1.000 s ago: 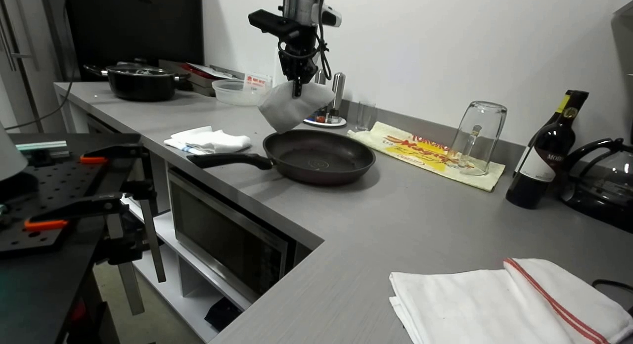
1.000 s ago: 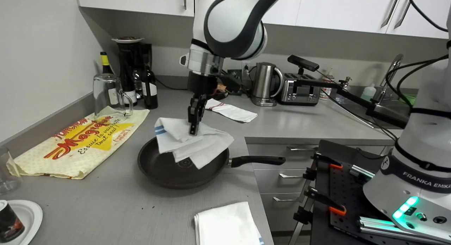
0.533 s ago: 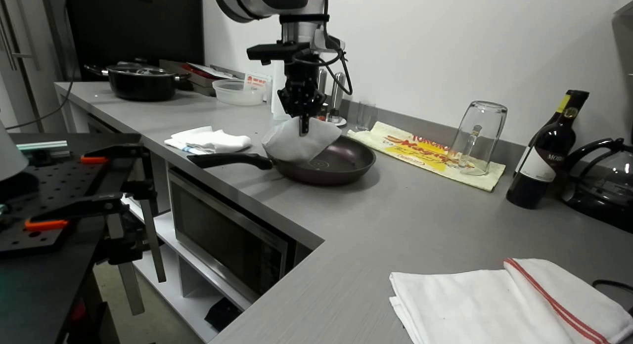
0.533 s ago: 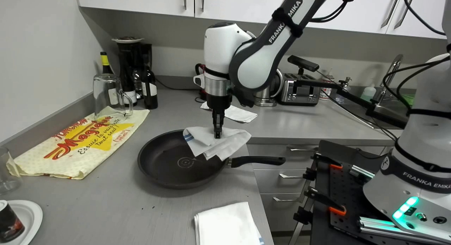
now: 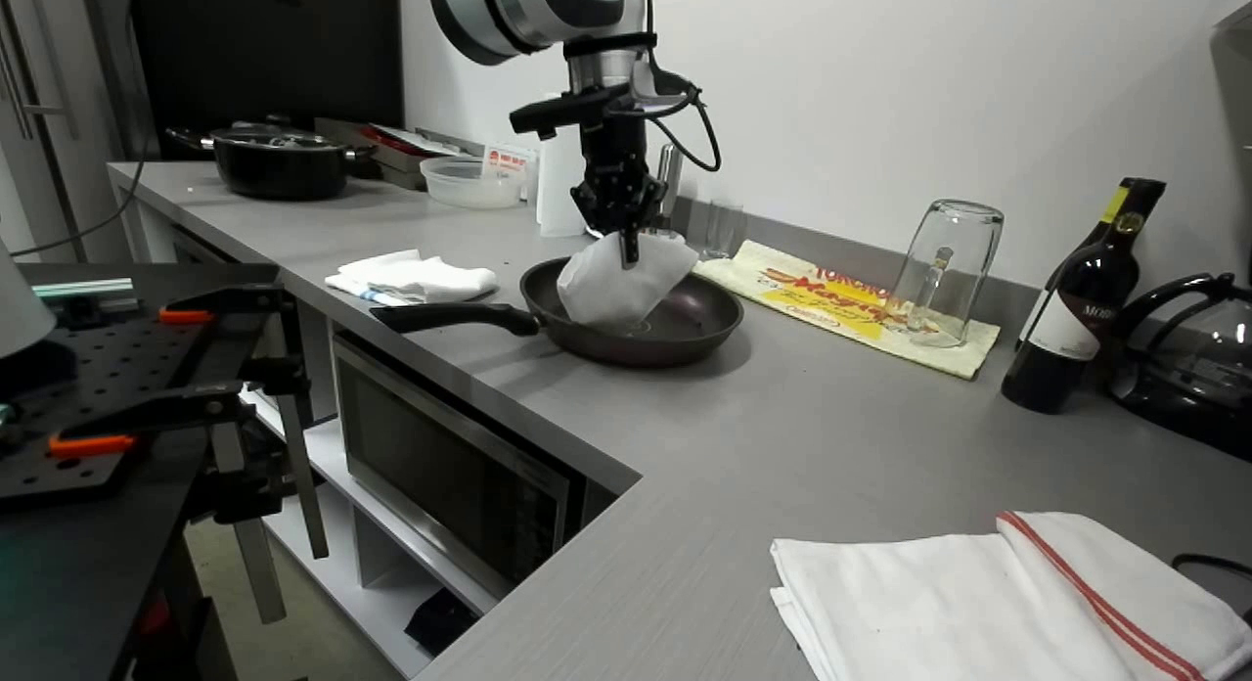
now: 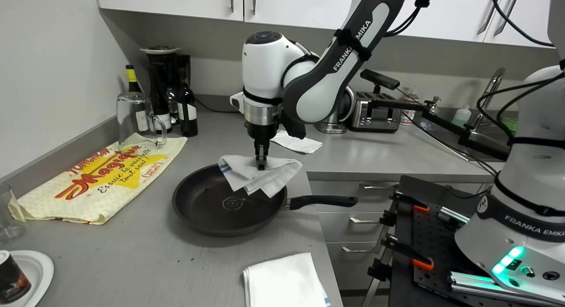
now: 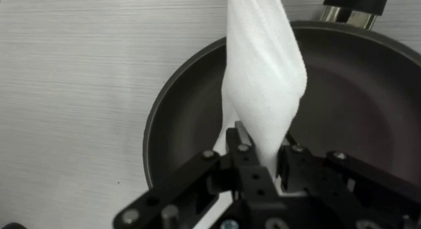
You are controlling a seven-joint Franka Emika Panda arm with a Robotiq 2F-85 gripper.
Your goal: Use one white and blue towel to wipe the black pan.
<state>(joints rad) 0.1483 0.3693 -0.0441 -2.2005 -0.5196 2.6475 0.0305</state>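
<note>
The black pan [image 5: 685, 331] sits on the counter with its handle pointing past the counter edge. It also shows in an exterior view [image 6: 207, 210] and in the wrist view [image 7: 345, 110]. My gripper [image 5: 629, 252] is over the handle-side half of the pan, pointing down, also seen in an exterior view [image 6: 261, 165]. In the wrist view its fingers [image 7: 263, 137] are closed around a bunched white and blue towel [image 7: 263, 74]. The towel [image 5: 616, 290] hangs into the pan; its blue stripes show in an exterior view [image 6: 282, 172]. Whether it touches the pan bottom is hard to tell.
A folded white towel with blue stripes [image 6: 284, 280] lies beside the pan. A white towel with red stripes [image 5: 939, 603] lies farther off. A yellow cloth [image 6: 110, 179] with an upturned glass mug [image 6: 137, 113] lies by the wall. Wine bottles [image 5: 1076, 309] stand beyond.
My gripper has come down with the towel from above the pan, so the towel now hangs inside it. It first shifted toward the handle, then slightly back toward the pan's middle.
</note>
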